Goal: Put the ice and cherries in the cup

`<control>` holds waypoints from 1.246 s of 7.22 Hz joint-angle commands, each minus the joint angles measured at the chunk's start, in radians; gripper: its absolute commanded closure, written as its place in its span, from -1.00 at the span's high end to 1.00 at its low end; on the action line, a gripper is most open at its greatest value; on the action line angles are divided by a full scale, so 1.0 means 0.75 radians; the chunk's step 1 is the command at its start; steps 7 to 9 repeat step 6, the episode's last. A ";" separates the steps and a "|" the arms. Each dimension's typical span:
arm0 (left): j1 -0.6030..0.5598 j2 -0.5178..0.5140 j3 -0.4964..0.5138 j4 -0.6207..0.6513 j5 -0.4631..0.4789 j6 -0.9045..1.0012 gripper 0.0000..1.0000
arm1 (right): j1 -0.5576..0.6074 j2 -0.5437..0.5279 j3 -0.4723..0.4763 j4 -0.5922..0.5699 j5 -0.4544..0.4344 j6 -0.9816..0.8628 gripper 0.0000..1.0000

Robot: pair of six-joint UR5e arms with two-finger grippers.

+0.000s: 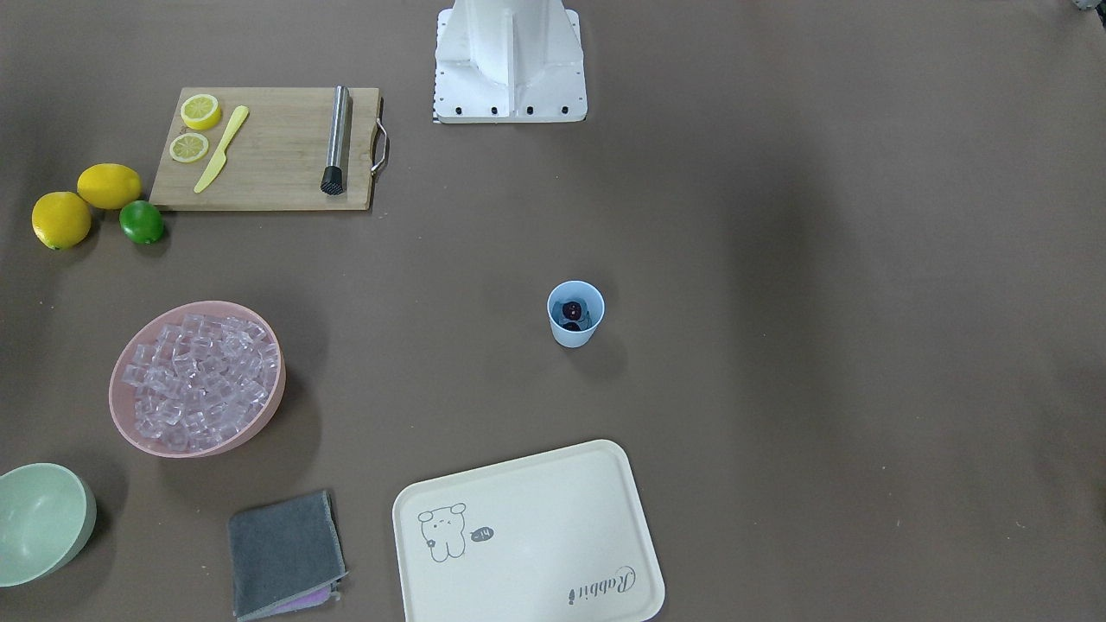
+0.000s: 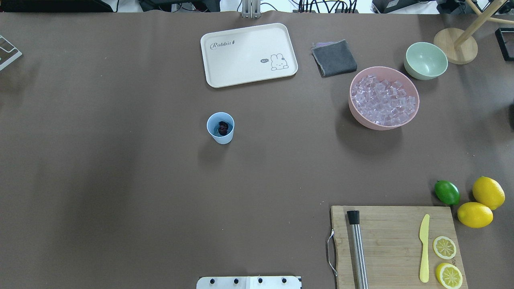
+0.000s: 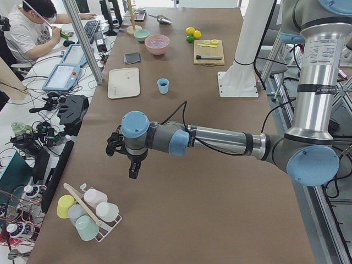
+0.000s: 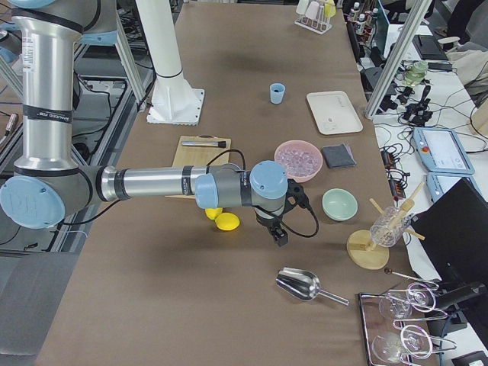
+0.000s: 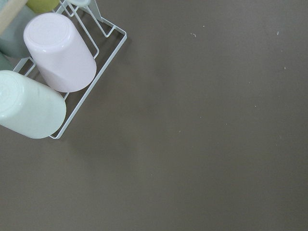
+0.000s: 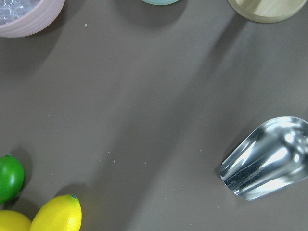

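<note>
"Since the cherries sit inside the cup, what is left?"

"The ice, I think. The ice is heaped in the pink bowl. If any cube is in the cup, it is too small for me to see."

"Where is the cup?"

"It stands upright near the middle of the table, well apart from the pink bowl on the robot's right side."

"Which arm is closer to the ice?"

"The right one. The right gripper hangs over the table's right end, between the lemons and a metal scoop. From there the bowl lies back toward the middle, and the cup lies farther the same way. The left gripper is at the other end, by a rack of cups, far from both."

"Are the fingers wide or closed?"

"I can't tell for either. They show only from the side."

"How does the scoop lie?"

"Across the table, with its open end toward the robot and its handle pointing away. I guess the right arm would grab that handle."
</note>
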 commanded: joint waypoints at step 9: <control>-0.007 0.074 0.006 -0.140 0.077 0.004 0.94 | 0.000 0.010 -0.005 0.002 -0.043 -0.001 0.97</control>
